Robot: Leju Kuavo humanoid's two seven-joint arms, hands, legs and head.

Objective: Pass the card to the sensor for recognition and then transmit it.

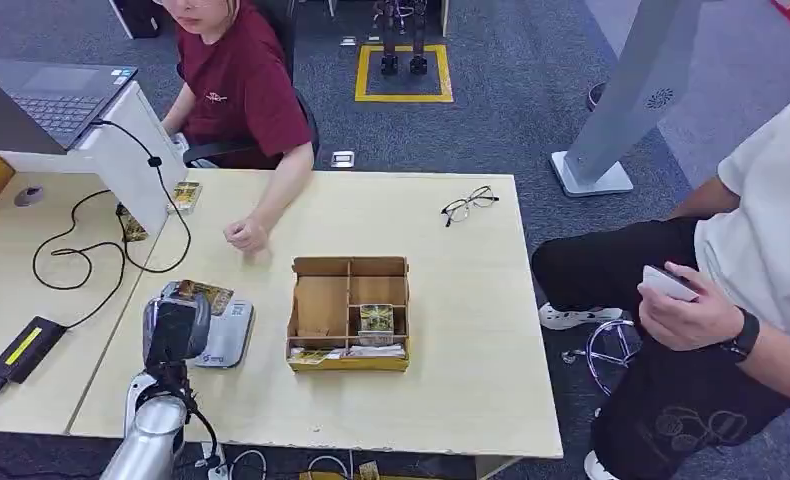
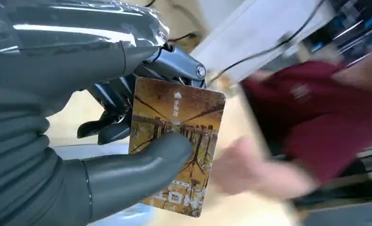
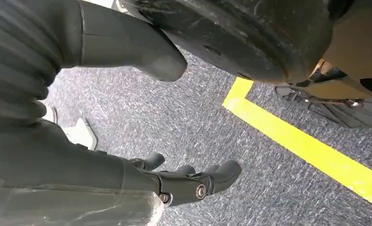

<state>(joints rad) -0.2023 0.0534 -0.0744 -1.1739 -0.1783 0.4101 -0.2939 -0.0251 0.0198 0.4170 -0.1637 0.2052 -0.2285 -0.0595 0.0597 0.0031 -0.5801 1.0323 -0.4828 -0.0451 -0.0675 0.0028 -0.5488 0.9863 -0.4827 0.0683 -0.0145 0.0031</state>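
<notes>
Left hand (image 2: 104,141): pinches card (image 2: 177,141) between thumb and fingers, above sensor (image 1: 226,335) at worktop (image 1: 471,400) left. Step judged: presenting card for recognition; next calls for lowering it close over sensor, then handing on to person's hand (image 1: 243,235). Box (image 1: 349,312), centre: compartments hold cards (image 1: 376,318). Right hand (image 3: 193,181): hangs over floor, fingers apart, holding nothing.

The card (image 2: 177,141) is a golden-brown rectangle with rounded corners, printed with dark branching lines, a small white arrow and pale lettering. It stands tilted just above the sensor (image 1: 226,333), a flat grey pad with rounded corners lying on the table left of the wooden box (image 1: 349,314).
</notes>
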